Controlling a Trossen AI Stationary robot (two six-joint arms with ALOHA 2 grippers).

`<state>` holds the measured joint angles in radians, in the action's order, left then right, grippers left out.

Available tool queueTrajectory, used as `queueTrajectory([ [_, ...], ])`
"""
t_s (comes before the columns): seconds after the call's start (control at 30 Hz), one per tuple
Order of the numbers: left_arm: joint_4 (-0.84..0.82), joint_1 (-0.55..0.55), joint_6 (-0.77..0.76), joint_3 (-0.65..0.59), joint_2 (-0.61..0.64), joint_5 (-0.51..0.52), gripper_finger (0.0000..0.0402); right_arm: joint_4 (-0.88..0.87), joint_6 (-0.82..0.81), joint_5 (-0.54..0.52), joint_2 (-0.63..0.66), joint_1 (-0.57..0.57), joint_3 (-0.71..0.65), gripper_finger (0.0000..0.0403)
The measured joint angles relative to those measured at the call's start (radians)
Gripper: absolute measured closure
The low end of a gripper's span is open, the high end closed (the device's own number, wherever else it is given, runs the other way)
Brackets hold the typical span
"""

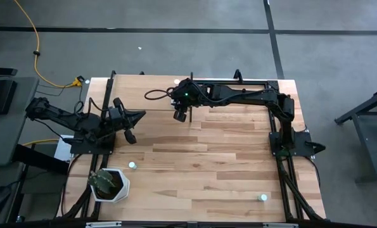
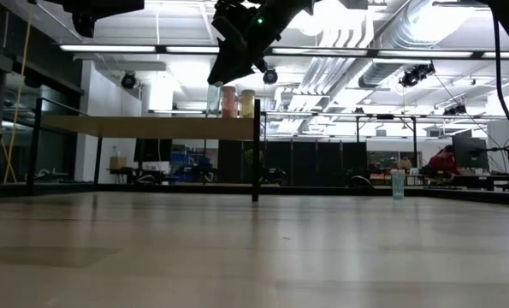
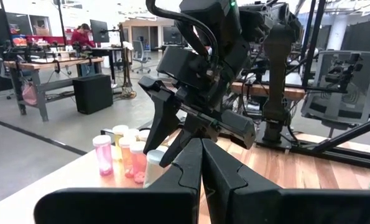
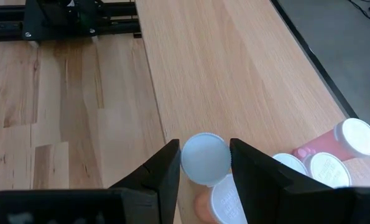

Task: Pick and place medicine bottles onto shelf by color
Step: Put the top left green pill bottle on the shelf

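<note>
Now the right tool, at twelve o'clock over the light-wood shelf, straddles a white-capped pale bottle, apparently about to grip it; next, closing. Left tool closed.

My tabletop is striped planks of pale wood with a smooth, faintly satin finish. The shelf is plainer light wood on black metal posts. The bottles look like translucent plastic with matt caps. My right tool is matt black.
</note>
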<state>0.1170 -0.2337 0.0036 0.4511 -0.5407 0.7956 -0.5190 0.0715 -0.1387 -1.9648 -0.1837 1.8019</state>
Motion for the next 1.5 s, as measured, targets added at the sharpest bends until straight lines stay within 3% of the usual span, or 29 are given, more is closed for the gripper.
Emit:
queueTrajectory([
  [0.17, 0.006, 0.000, 0.000, 0.000, 0.000, 0.000, 0.0401, 0.000, 0.000, 0.000, 0.000, 0.000, 0.000, 0.0265],
  [0.57, 0.006, 0.000, 0.000, 0.000, 0.000, 0.000, 0.0402, 0.008, -0.002, 0.000, 0.000, 0.000, 0.000, 0.0185],
  [1.03, 0.006, 0.000, 0.000, 0.000, 0.000, 0.000, 0.0402, 0.019, 0.001, 0.000, 0.000, 0.000, 0.000, 0.0181],
  [1.3, 0.007, 0.000, 0.000, 0.000, 0.000, 0.000, 0.0402, 0.126, 0.066, -0.001, 0.003, 0.001, 0.002, 0.0181],
  [1.5, 0.006, 0.000, 0.000, 0.000, 0.000, 0.000, 0.0402, 0.053, 0.108, 0.029, 0.016, 0.020, 0.056, 0.0182],
])
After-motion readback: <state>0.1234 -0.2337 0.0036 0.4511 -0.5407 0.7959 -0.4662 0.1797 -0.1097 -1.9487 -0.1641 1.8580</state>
